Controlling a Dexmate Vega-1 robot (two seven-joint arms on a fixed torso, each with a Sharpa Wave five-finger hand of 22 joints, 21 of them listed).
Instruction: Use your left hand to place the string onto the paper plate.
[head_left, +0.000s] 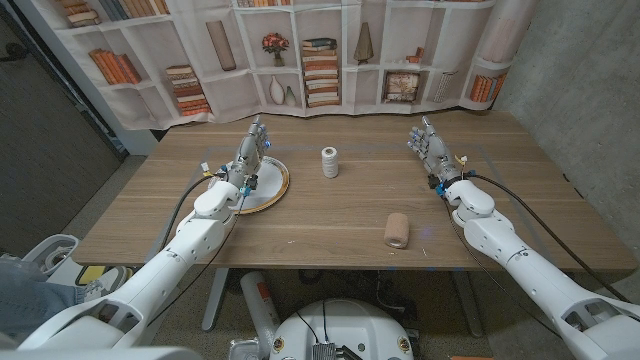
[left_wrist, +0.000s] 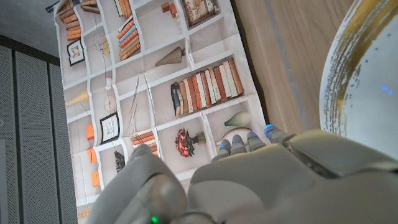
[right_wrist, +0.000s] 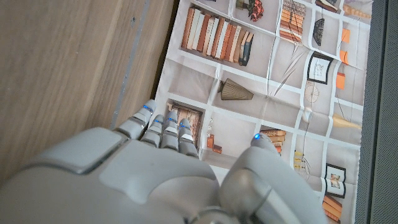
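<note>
Left hand (head_left: 250, 152): fingers (left_wrist: 249, 140) extended, close together, holding nothing. It hovers over the plate (head_left: 270, 186), fingertips toward the far counter edge. In the left wrist view the plate's gold-flecked rim (left_wrist: 357, 81) sits right beside the hand (left_wrist: 249, 180).

Right hand (head_left: 428, 150): fingers (right_wrist: 163, 127) straight and side by side, thumb set apart, nothing in them. It is on the right side of the counter (head_left: 340, 225), well apart from everything else; whether it touches the wood I can't tell.

String (head_left: 330, 162): white spool, upright, mid-counter toward the far edge, between the two hands and nearer the plate. Not on the plate, not touched by either hand.

Plate: white with gold rim, left side of the counter, partly covered by the left hand.

Tan roll (head_left: 397, 230) lies on its side nearer the front edge, right of centre, well apart from the string.

Bookshelf-print backdrop (head_left: 330, 50) hangs behind the counter.
</note>
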